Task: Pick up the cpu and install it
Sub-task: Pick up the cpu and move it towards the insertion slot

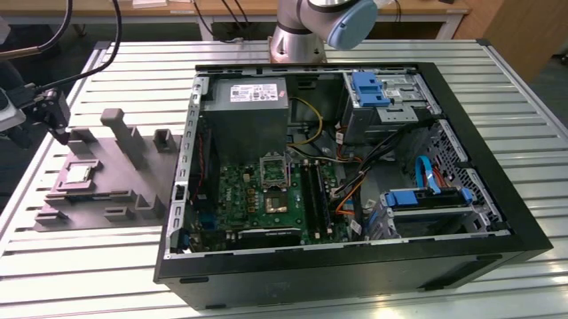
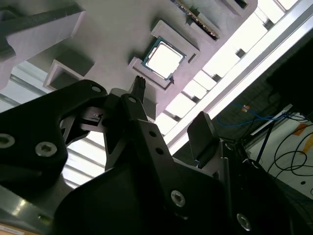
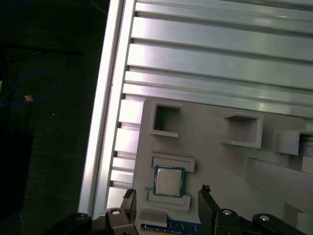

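Gripper point(image 3: 167, 192): fingers spread, empty, poised above the cpu point(image 3: 169, 181).
Cpu place: shallow recess of the grey fixture point(image 3: 210, 142), nine o'clock from the computer case point(image 1: 497, 219) in the exterior view.
Handling: likely light, stiff, fragile; take opposite edges.
Case contents: motherboard point(image 1: 266, 196), cables.

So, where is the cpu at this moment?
The cpu lies flat in a recess of the grey parts holder, at the exterior view's left, outside the open computer case.
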